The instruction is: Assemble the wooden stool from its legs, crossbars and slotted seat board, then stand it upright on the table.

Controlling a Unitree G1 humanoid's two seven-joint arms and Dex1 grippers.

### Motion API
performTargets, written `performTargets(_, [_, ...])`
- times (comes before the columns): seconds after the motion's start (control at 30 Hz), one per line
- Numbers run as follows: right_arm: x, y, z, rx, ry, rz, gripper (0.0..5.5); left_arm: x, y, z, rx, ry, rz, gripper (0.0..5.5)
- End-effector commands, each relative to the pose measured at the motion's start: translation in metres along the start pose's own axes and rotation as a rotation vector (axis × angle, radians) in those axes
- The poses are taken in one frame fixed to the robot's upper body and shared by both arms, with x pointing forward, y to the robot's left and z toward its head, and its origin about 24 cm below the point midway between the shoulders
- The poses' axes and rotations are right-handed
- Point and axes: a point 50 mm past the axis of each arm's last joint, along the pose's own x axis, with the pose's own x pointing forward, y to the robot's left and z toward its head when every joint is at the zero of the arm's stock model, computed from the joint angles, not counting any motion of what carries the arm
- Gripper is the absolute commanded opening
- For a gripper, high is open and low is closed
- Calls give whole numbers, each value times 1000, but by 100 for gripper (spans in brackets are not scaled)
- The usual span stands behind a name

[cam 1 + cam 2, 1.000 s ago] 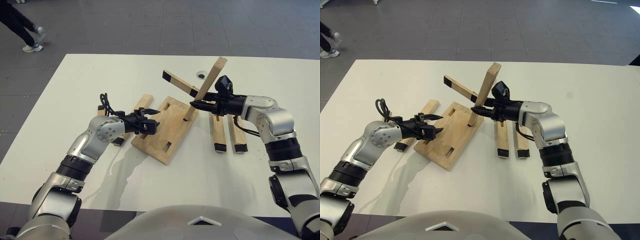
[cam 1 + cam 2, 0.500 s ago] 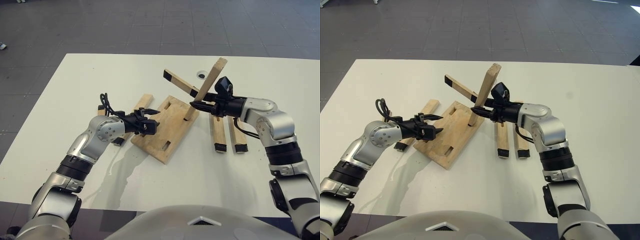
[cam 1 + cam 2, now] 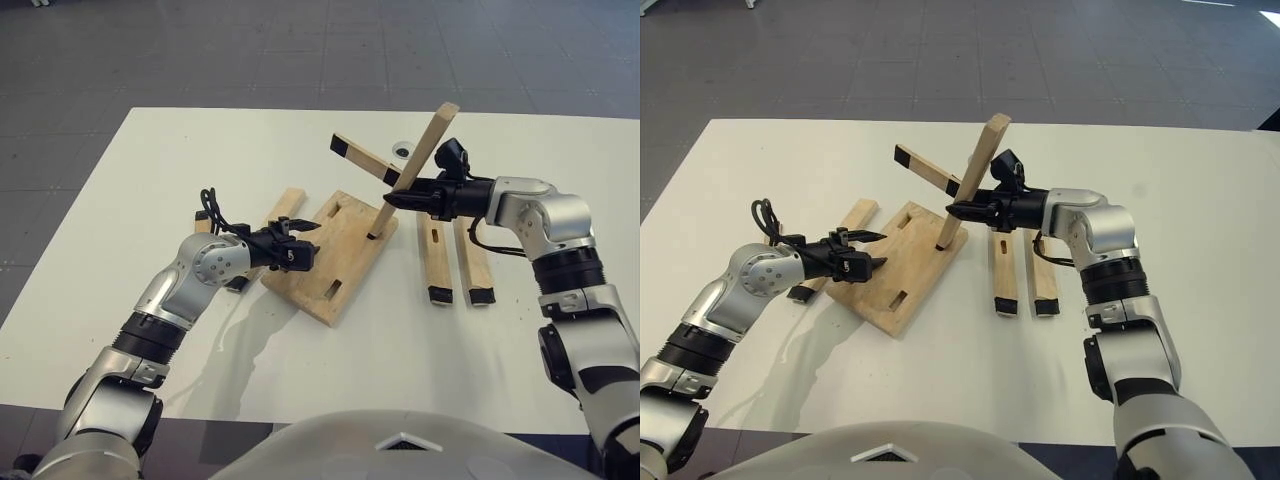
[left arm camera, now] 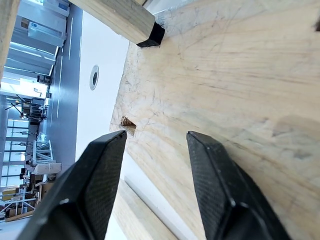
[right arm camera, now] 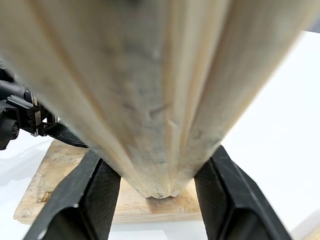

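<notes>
Right gripper clamps tilted leg, centre frame, foot on seat board. Left gripper spread apart at board's left edge.

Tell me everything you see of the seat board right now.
The seat board is a pale, bare-wood rectangle with narrow slots cut in it, two showing near opposite ends. It lies turned diagonally on the white table. The open left gripper sits at its left edge, fingers over the top face. A leaning leg, held by the right gripper, meets the board's far right corner.
</notes>
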Motion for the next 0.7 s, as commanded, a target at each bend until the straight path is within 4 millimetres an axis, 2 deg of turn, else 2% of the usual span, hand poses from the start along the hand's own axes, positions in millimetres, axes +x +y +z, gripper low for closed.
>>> performTargets(0.03, [3, -8, -55, 181, 178, -52, 202, 0, 0, 2, -3, 2, 7, 223])
performTargets(0.2, [1, -9, -55, 158, 181, -66, 202, 1, 0, 2, -2, 2, 3, 223])
performTargets(0.33, [7, -2, -55, 47, 189, -81, 202, 1, -7, 2, -10, 5, -17, 223])
performTargets(0.47, [17, 8, -89, -18, 296, -70, 202, 1, -5, 1, -11, 4, -18, 223])
performTargets(0.53, [18, 9, -98, -9, 310, -72, 202, 1, -5, 1, -12, 6, -16, 223])
performTargets(0.7, [13, 6, -89, 11, 265, -89, 202, 1, -4, 2, -12, 4, -12, 223])
